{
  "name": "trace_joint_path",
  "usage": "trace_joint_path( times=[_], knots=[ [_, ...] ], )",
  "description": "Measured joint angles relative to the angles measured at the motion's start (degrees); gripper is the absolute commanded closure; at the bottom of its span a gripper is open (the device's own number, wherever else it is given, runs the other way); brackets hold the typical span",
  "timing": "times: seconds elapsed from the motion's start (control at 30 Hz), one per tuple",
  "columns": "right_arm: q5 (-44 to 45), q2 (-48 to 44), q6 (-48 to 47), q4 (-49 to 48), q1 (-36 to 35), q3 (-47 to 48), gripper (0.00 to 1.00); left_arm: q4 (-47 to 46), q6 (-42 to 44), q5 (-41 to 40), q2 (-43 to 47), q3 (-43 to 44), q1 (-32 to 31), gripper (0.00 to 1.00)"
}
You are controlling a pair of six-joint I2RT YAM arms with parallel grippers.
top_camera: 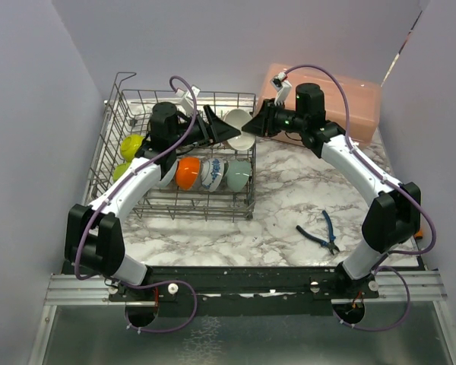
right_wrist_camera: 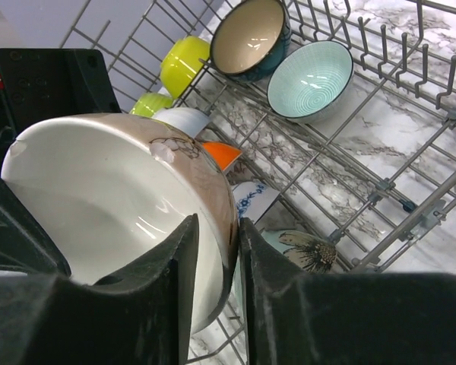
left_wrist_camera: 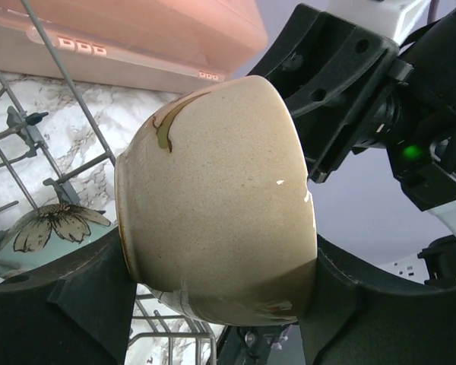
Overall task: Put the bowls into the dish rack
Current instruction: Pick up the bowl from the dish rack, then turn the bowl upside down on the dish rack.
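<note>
A beige bowl point(top_camera: 241, 131) with a white inside hangs above the far right corner of the dish rack point(top_camera: 235, 95), between my two grippers. My left gripper point(top_camera: 229, 128) is shut on it, its jaws pressed against opposite sides of the bowl point(left_wrist_camera: 213, 198). My right gripper point(top_camera: 251, 124) straddles the rim of the bowl point(right_wrist_camera: 114, 198), slightly open, with its inner finger point(right_wrist_camera: 167, 289) just off the wall. Standing in the rack are a lime bowl point(top_camera: 131, 144), an orange bowl point(top_camera: 186, 173), a blue-patterned one point(top_camera: 211, 172), a teal one point(top_camera: 238, 173) and a dark blue bowl point(right_wrist_camera: 251, 34).
A pink lidded box point(top_camera: 342, 103) sits at the back right, close behind my right gripper. Blue-handled pliers point(top_camera: 323, 232) lie on the marble table at the front right. Grey walls close in the left, back and right sides.
</note>
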State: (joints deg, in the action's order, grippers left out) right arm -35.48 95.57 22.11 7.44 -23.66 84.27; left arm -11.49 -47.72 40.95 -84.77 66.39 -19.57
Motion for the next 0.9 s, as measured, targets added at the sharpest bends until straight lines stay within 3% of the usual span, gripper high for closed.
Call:
trace_joint_path(
  times=[0.3, 0.6, 0.9],
  knots=[
    [1.2, 0.0, -0.6, -0.2, 0.0, 1.1, 0.23, 4.6, 2.2, -3.1, -1.2, -1.0, 1.7, 1.0],
    [8.1, 1.0, -4.0, 3.8, 0.0, 4.0, 0.09, 14.6, 11.1, -13.6, -2.0, -0.1, 4.6, 1.0],
    [19.1, 13.4, -12.1, 16.8, 0.0, 17.3, 0.09, 24.4, 20.7, -24.6, -5.8, 8.6, 4.6, 1.0]
  ],
)
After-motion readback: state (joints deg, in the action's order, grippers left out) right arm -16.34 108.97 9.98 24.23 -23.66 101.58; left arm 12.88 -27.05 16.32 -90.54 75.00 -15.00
